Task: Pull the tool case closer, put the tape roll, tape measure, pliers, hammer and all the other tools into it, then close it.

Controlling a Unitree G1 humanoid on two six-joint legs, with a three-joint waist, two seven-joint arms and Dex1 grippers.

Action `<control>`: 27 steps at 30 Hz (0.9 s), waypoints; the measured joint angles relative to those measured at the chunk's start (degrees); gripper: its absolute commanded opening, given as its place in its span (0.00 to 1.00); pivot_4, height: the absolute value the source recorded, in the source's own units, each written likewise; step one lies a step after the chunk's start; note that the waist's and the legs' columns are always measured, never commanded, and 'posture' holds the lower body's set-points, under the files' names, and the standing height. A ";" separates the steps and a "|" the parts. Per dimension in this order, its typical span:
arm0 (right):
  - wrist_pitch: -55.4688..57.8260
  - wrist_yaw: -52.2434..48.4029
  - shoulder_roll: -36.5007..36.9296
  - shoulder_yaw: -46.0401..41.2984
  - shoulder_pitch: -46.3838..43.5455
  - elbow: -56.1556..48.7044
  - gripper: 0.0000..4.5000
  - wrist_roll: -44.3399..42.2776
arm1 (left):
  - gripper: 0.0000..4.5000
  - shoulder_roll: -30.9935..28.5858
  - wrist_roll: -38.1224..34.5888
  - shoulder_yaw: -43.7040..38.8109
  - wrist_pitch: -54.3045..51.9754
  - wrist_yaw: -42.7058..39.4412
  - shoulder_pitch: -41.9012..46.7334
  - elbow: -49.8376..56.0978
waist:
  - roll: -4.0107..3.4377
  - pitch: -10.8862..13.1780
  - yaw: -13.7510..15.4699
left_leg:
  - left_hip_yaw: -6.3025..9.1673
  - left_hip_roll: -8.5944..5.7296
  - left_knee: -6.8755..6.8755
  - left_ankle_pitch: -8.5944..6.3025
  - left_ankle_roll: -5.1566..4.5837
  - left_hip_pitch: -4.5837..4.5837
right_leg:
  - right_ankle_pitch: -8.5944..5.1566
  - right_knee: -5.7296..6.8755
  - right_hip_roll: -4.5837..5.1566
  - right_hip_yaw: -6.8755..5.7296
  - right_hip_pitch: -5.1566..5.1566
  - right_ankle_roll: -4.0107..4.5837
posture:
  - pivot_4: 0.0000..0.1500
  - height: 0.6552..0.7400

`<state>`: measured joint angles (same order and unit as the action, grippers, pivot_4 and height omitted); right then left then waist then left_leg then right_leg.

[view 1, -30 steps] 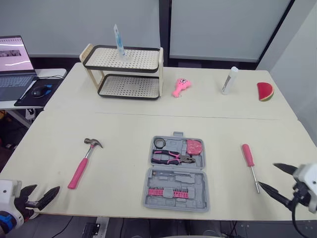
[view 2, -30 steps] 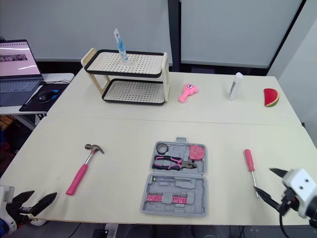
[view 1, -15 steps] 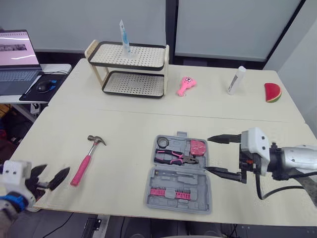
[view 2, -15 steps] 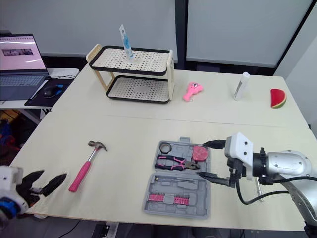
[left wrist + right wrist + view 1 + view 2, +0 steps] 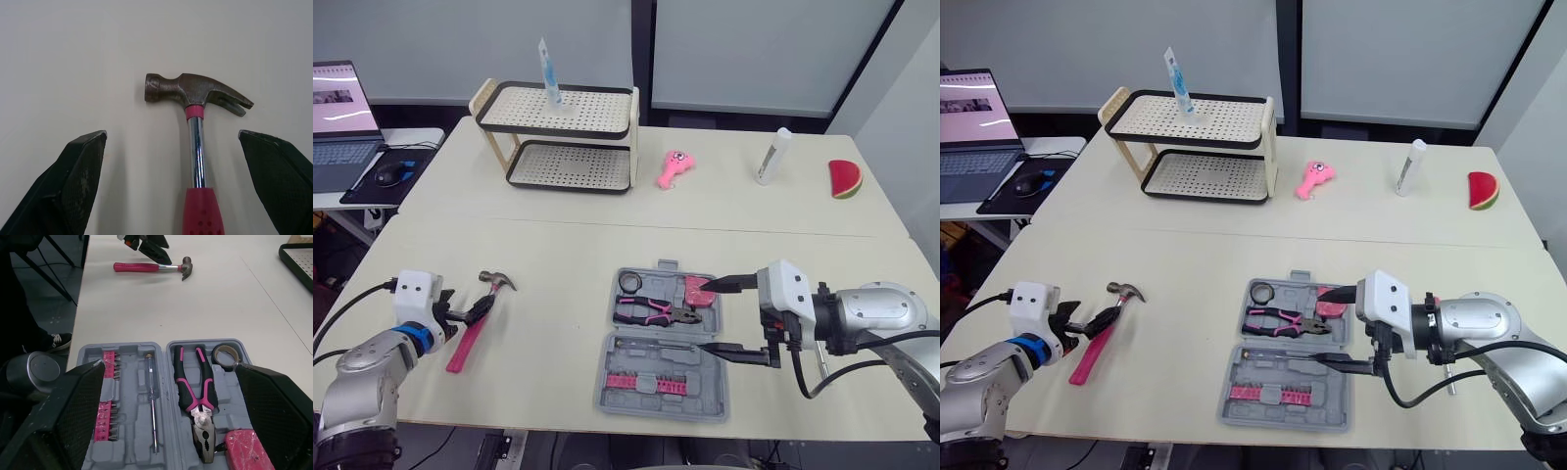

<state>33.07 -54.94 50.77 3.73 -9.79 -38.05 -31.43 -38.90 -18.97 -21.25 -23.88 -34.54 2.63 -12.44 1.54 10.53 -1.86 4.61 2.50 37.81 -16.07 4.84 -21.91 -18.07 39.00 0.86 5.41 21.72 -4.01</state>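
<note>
Bare tabletop is seen on every side of the tool case, which lies open and flat at the lower centre of the head views, with its near edge close to the table's front edge. A wide free strip is left between the case and the hammer at lower left. Another is left between the case and the rack at upper left. A pink toy, a white tube and a watermelon slice are spread along the far side, well apart from the case. A laptop is set on a separate desk at the left edge of the frame.

The upper half of the case is occupied by the tape roll, the pliers and the tape measure. The pliers are laid left to right, nose toward the right. In the lower half a slim screwdriver is laid left to right above a row of pink bits.

The hammer's long axis is set on a diagonal, with the handle end toward the lower left near the front edge, the head toward the upper right and the claw turned right.

The left gripper is spread wide, with one finger on each side of the hammer's shaft and neither pressed against it. The right gripper is also held wide open, its fingers directed toward frame left. One tip is placed over the tape measure and the other over the right edge of the lower half. Neither touches the case.
</note>
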 measured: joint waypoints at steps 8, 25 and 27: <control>0.03 0.33 -1.27 0.81 -0.73 -0.12 1.00 0.91 | 1.00 0.47 1.43 4.54 -0.70 -0.57 3.46 -3.47 | 0.00 0.00 0.02 | 0.01 0.00 0.04 0.01 0.00 0.01 | 0.01 0.04 -0.01 -0.01 -0.02 0.00 | 1.00 0.94; 0.35 0.47 -1.89 0.85 -2.03 -0.20 1.00 1.01 | 0.01 1.47 3.63 6.67 -1.30 0.20 7.38 -6.19 | -0.05 -0.03 0.21 | 0.05 -0.02 0.07 0.01 0.00 0.04 | 0.02 0.05 0.01 -0.04 -0.09 -0.01 | 1.00 0.94; 0.63 0.80 -1.88 0.78 -2.02 -0.51 1.00 0.99 | 0.01 1.60 3.62 6.67 -1.61 0.24 7.48 -6.17 | -0.09 -0.05 0.22 | 0.05 -0.02 0.07 0.01 0.00 0.05 | 0.02 0.06 0.01 -0.04 -0.10 -0.02 | 1.00 0.94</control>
<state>33.70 -54.14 48.88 4.51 -11.81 -38.56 -30.43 -37.30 -15.35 -14.58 -25.48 -34.31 10.12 -18.61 1.44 10.48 -1.64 4.66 2.48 37.88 -16.06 4.83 -21.87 -18.05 39.05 0.86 5.37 21.62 -4.03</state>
